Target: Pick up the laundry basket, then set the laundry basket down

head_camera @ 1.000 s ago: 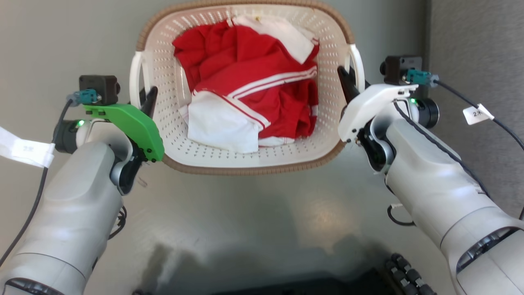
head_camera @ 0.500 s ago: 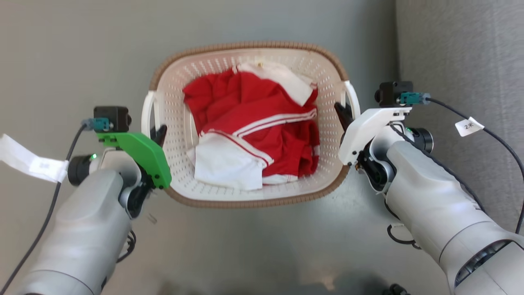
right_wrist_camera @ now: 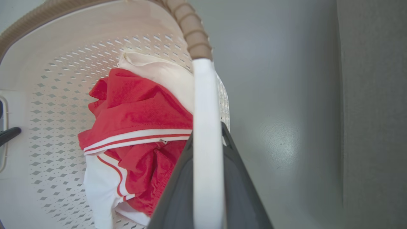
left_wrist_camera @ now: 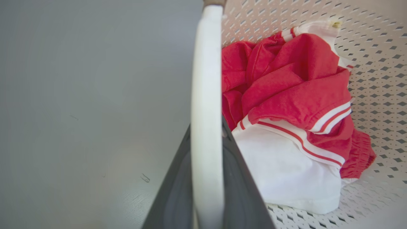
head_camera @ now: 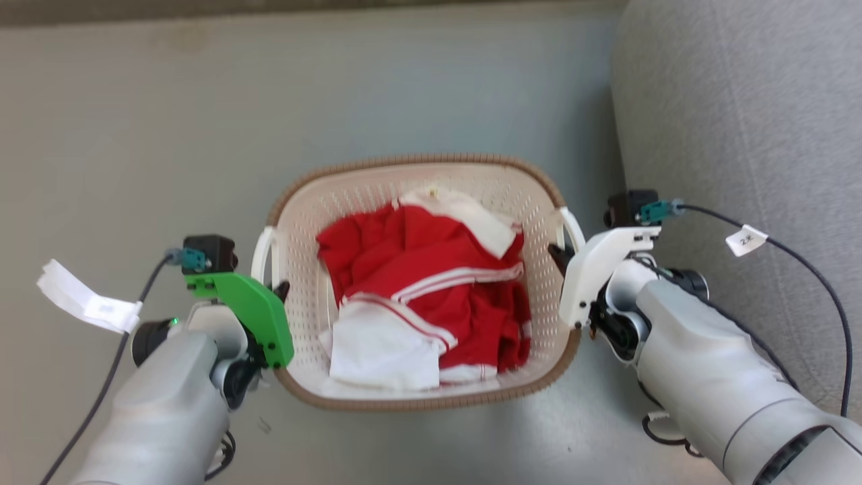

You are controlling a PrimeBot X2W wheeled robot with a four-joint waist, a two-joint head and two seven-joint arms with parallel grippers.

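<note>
Over on the left, a white paper tag [head_camera: 87, 304] hangs off the arm's cable above the grey floor [head_camera: 168, 135]. The left gripper [head_camera: 278, 291], under its green cover, is closed around the left handle [left_wrist_camera: 206, 79] of the laundry basket [head_camera: 417, 162]. In the left wrist view the white bar runs straight up between the two dark fingers, one on each side of it.

The basket sits between the two arms, cream and perforated with a brown woven-look rim. (I cannot tell whether its base touches the floor.) Inside it lie crumpled red-and-white clothes [head_camera: 431, 283], the white part towards the robot.

The right handle [right_wrist_camera: 205, 105] is pinched the same way by the right gripper [head_camera: 557, 252], with a dark finger on either side of the bar in the right wrist view. A small numbered tag [head_camera: 744, 240] dangles from that arm's cable, and just beyond it stands a piece of grey fabric-covered furniture [head_camera: 741, 101] (rounded at the corner).
</note>
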